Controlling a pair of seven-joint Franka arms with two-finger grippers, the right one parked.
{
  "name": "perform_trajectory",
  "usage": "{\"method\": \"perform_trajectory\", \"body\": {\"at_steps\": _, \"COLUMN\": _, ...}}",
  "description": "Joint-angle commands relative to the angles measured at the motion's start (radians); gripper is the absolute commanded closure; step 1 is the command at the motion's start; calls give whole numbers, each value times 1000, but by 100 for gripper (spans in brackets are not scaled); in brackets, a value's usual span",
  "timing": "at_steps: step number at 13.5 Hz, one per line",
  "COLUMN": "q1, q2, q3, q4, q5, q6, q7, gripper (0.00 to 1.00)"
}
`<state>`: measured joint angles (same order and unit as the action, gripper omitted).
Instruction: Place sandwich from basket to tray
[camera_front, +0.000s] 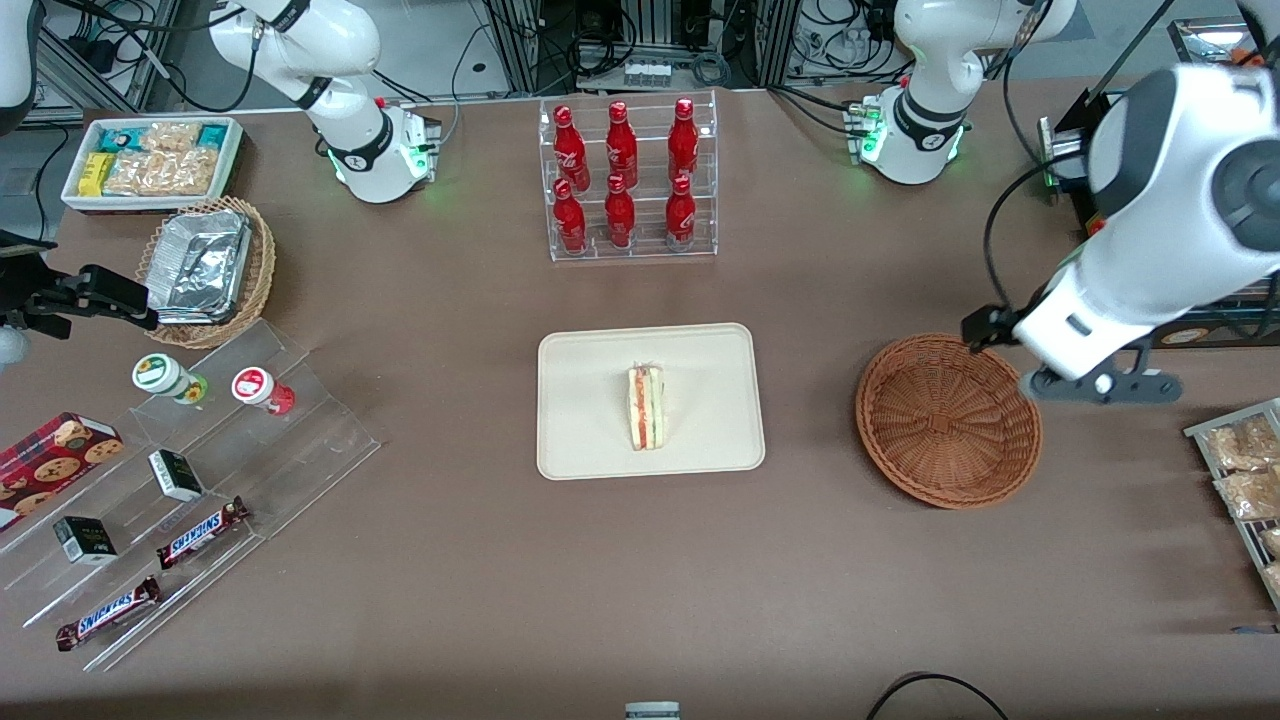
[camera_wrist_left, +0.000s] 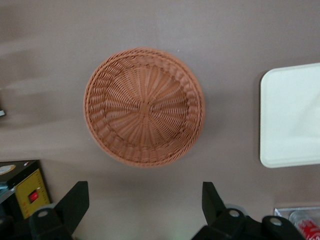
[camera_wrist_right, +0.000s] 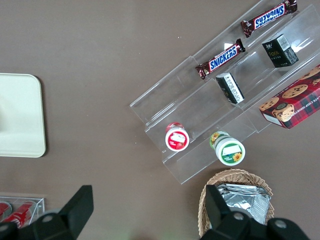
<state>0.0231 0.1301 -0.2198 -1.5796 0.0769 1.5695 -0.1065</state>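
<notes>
The sandwich (camera_front: 647, 407), a pale wedge with red, orange and green layers, lies in the middle of the cream tray (camera_front: 590, 400). A corner of that tray (camera_wrist_left: 292, 115) shows in the left wrist view. The reddish-brown wicker basket (camera_front: 947, 420) sits beside the tray toward the working arm's end, with nothing in it (camera_wrist_left: 144, 106). My left gripper (camera_front: 1100, 385) hangs raised at the basket's rim, on its working-arm side. In the left wrist view the gripper (camera_wrist_left: 144, 187) is open, its black fingers (camera_wrist_left: 75, 200) wide apart with only bare table between them.
An acrylic rack of red bottles (camera_front: 630, 180) stands farther from the front camera than the tray. Toward the parked arm's end are a tan basket of foil trays (camera_front: 205, 270), a white snack bin (camera_front: 150, 160) and a stepped acrylic stand (camera_front: 200, 530). A rack of snack packets (camera_front: 1240, 470) sits near my gripper.
</notes>
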Motion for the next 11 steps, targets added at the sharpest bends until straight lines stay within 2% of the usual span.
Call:
{"method": "perform_trajectory", "body": {"at_steps": 1, "q1": -5, "q2": -90, "q3": 34, "q4": -62, "q5": -23, "q6": -46, "q7": 65, "gripper": 0}}
{"method": "perform_trajectory", "body": {"at_steps": 4, "q1": 8, "q2": -130, "q3": 77, "q4": -57, "q5": -23, "q6": -126, "q7": 164, "gripper": 0}}
{"method": "perform_trajectory", "body": {"at_steps": 9, "q1": -17, "q2": -142, "q3": 178, "q4": 16, "q5": -51, "q6": -233, "q7": 176, "gripper": 0}}
{"method": "perform_trajectory", "body": {"at_steps": 11, "q1": -23, "q2": -147, "q3": 183, "q4": 30, "q5": -51, "q6": -252, "q7": 176, "gripper": 0}}
